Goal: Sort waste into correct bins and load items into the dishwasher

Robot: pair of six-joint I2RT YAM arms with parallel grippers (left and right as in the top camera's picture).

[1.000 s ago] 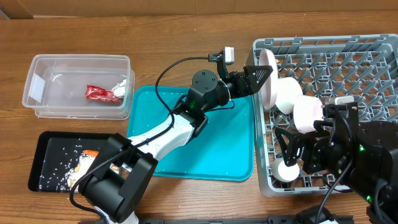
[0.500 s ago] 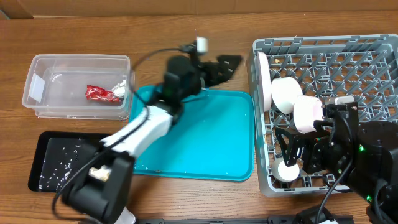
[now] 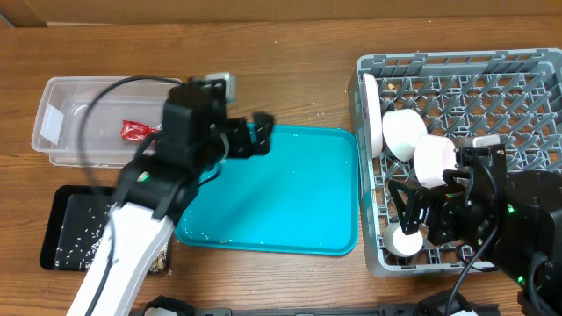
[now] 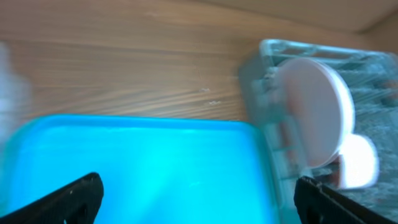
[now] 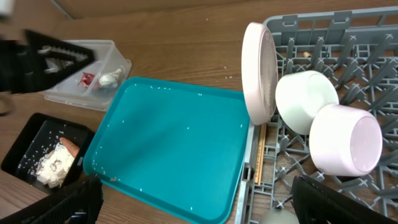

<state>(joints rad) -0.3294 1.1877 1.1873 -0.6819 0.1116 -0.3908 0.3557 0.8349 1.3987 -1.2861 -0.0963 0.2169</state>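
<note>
Overhead, the left pincer (image 3: 261, 136), jaws wide and empty, had swung from the dish rack (image 3: 457, 66) back to the teal tray's (image 3: 290, 202) far-left corner. It left the white plate (image 3: 372, 110) standing on edge beside the bowls (image 3: 406, 132). The right pincer (image 5: 199, 205) gaped empty too, and loading looked finished.

A brown wooden table (image 3: 290, 61) with fine lengthwise grain fills the view under soft, even light.

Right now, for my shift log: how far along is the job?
Done: plate, bowls and chopsticks in the rack; wrapper in the clear tub; scraps in the black tray. In hand: nothing; left end effector and right end effector open. Left: seemingly only crumbs on the teal tray.
</note>
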